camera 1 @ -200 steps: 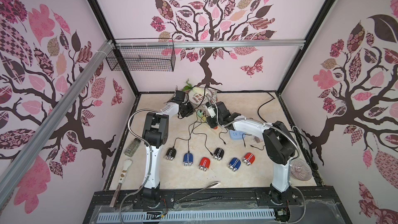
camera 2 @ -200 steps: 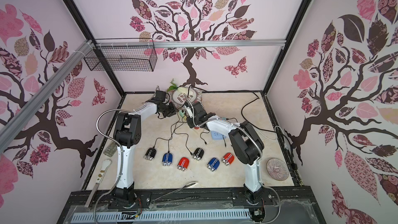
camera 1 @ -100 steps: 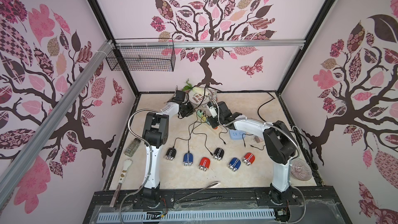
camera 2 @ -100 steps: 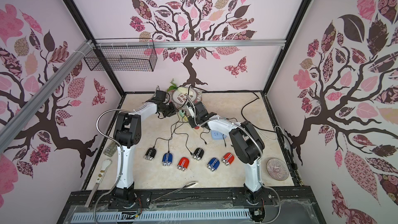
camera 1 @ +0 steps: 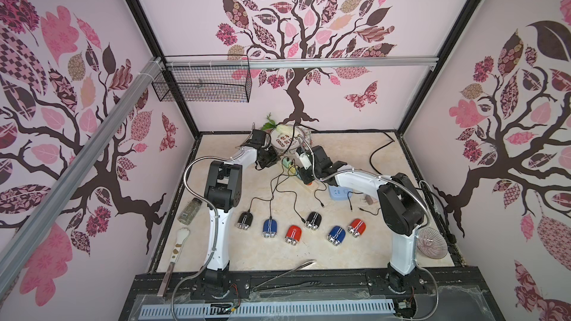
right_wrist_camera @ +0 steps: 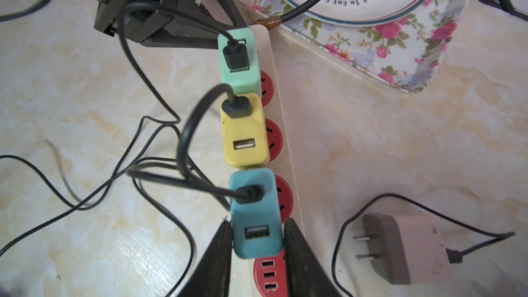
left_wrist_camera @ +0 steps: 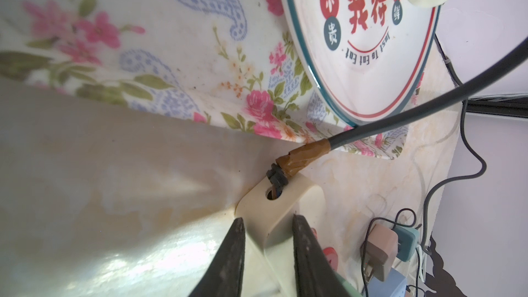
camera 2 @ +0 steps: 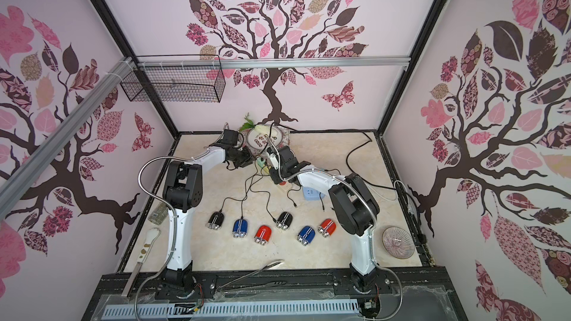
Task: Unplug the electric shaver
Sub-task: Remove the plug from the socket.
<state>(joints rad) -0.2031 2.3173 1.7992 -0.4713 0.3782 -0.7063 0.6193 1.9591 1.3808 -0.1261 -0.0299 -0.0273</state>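
Note:
Several electric shavers (camera 1: 269,227) lie in a row near the front in both top views; three of them have black cables running to chargers on a cream power strip (right_wrist_camera: 285,127). Green (right_wrist_camera: 238,61), yellow (right_wrist_camera: 244,135) and teal (right_wrist_camera: 254,218) chargers stand on the strip. My right gripper (right_wrist_camera: 257,241) is shut on the teal charger, one finger on each side. My left gripper (left_wrist_camera: 267,224) is shut on the strip's far end (left_wrist_camera: 274,204), beside its taped cable (left_wrist_camera: 305,155). In a top view the two grippers, left (camera 1: 272,162) and right (camera 1: 304,176), meet over the strip.
A pink charger (right_wrist_camera: 405,247) lies unplugged beside the strip. A printed plate (left_wrist_camera: 365,52) sits on a floral tray (left_wrist_camera: 171,38) just behind. A blue socket cube (camera 1: 338,193), spice jar (camera 1: 189,210), tongs (camera 1: 284,273), patterned bowl (camera 1: 431,243) and loose cables lie around.

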